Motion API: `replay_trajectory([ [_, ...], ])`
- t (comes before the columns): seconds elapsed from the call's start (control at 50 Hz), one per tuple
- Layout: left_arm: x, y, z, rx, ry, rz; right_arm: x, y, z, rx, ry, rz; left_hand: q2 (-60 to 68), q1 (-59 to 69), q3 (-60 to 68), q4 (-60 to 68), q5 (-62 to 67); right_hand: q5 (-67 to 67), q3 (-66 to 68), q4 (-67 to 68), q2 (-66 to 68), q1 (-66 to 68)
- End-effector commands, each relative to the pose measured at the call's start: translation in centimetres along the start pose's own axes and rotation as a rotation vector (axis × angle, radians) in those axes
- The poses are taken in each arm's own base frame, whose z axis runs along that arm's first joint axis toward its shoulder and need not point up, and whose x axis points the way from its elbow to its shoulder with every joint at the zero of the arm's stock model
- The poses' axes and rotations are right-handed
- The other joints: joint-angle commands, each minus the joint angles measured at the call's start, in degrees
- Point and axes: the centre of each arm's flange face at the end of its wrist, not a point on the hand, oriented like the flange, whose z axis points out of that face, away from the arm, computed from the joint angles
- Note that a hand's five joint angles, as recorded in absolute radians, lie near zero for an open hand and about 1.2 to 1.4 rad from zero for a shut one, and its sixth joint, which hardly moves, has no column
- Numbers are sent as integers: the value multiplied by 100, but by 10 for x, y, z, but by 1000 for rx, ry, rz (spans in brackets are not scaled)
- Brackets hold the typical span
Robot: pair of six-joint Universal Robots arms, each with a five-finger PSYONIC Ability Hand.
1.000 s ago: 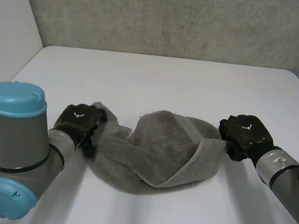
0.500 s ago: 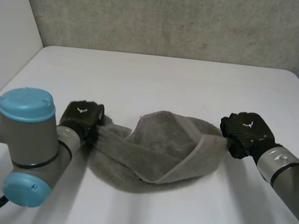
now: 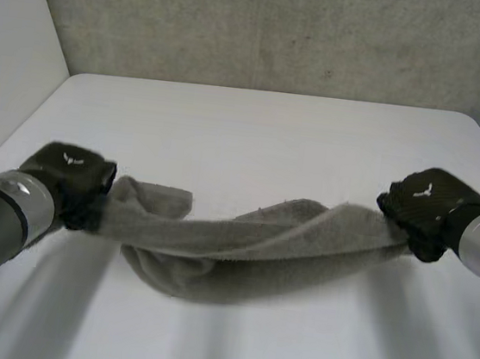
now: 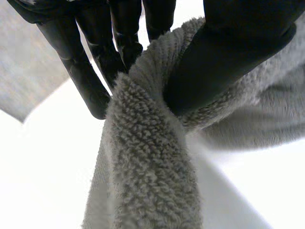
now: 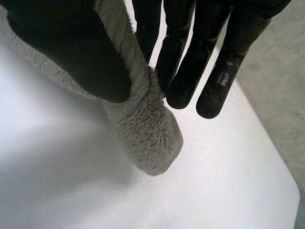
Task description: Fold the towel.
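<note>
A grey towel hangs stretched between my two hands above the white table, sagging in the middle, where its lower fold touches the surface. My left hand pinches the towel's left end. Its own wrist view shows the thumb pressing the bunched towel against the fingers. My right hand pinches the right end. There the thumb clamps a towel corner against the fingers.
The table's far edge meets a grey wall. A pale wall stands beside the table's left edge. Bare tabletop lies in front of the towel.
My left hand closed on the towel's left end. Both hands then moved apart and lifted, pulling the crumpled towel out into a long sagging band.
</note>
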Motion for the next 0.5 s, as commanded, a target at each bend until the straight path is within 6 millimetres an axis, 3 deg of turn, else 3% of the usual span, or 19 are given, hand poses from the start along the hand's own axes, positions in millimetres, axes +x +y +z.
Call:
replay_trajectory([
  [0.02, 0, 15, 53, -95, 4, 32, -8, 1, 37, -56, -11, -81, 1039, 1368, 1050, 1029, 1159, 1415, 1205, 1181, 1258, 2441],
  [0.04, -3, 7, 67, -55, -17, 26, -2, -9, 45, -31, 31, -95, 1039, 1368, 1050, 1029, 1159, 1415, 1205, 1181, 1258, 2441],
  [0.06, -3, 7, 67, -54, -17, 26, -2, -9, 46, -31, 32, -95, 1039, 1368, 1050, 1029, 1159, 1415, 1205, 1181, 1258, 2441],
  [0.08, -9, -7, 79, 8, -46, 20, 6, -20, 55, 12, 90, -107, 1039, 1368, 1050, 1029, 1159, 1415, 1205, 1181, 1258, 2441],
  [0.1, -9, -8, 79, 8, -46, 20, 20, -35, 63, 77, 171, -114, 1039, 1368, 1050, 1029, 1159, 1415, 1205, 1181, 1258, 2441],
  [0.12, -17, -26, 89, 89, -85, 12, 20, -35, 64, 78, 172, -115, 1039, 1368, 1050, 1029, 1159, 1415, 1205, 1181, 1258, 2441],
  [0.14, -28, -52, 96, 196, -133, 3, 37, -52, 70, 166, 271, -112, 1039, 1368, 1050, 1029, 1159, 1415, 1205, 1181, 1258, 2441],
  [0.16, -28, -52, 96, 197, -133, 2, 37, -52, 70, 166, 272, -112, 1039, 1368, 1050, 1029, 1159, 1415, 1205, 1181, 1258, 2441],
  [0.2, -53, -110, 96, 447, -248, -26, 75, -91, 71, 391, 487, -97, 1039, 1368, 1050, 1029, 1159, 1415, 1205, 1181, 1258, 2441],
  [0.22, -53, -110, 96, 448, -248, -26, 75, -91, 71, 392, 489, -97, 1039, 1368, 1050, 1029, 1159, 1415, 1205, 1181, 1258, 2441],
  [0.26, -75, -159, 87, 694, -360, -57, 103, -121, 64, 617, 682, -94, 1039, 1368, 1050, 1029, 1159, 1415, 1205, 1181, 1258, 2441],
  [0.28, -75, -159, 87, 696, -361, -57, 103, -121, 64, 618, 683, -94, 1039, 1368, 1050, 1029, 1159, 1415, 1205, 1181, 1258, 2441],
  [0.3, -82, -174, 81, 779, -402, -66, 114, -133, 55, 706, 771, -95, 1039, 1368, 1050, 1029, 1159, 1415, 1205, 1181, 1258, 2441],
  [0.32, -82, -174, 80, 780, -403, -66, 119, -141, 47, 776, 829, -95, 1039, 1368, 1050, 1029, 1159, 1415, 1205, 1181, 1258, 2441],
  [0.36, -88, -185, 75, 864, -440, -79, 117, -141, 45, 805, 843, -98, 1039, 1368, 1050, 1029, 1159, 1415, 1205, 1181, 1258, 2441],
  [0.4, -85, -182, 74, 859, -434, -83, 112, -136, 48, 800, 826, -97, 1039, 1368, 1050, 1029, 1159, 1415, 1205, 1181, 1258, 2441],
  [0.44, -79, -172, 76, 823, -417, -86, 105, -128, 54, 778, 798, -90, 1039, 1368, 1050, 1029, 1159, 1415, 1205, 1181, 1258, 2441],
  [0.48, -75, -158, 79, 776, -401, -86, 91, -107, 66, 727, 733, -60, 1039, 1368, 1050, 1029, 1159, 1415, 1205, 1181, 1258, 2441],
  [0.5, -68, -142, 84, 728, -375, -89, 91, -107, 66, 727, 733, -59, 1039, 1368, 1050, 1029, 1159, 1415, 1205, 1181, 1258, 2441],
])
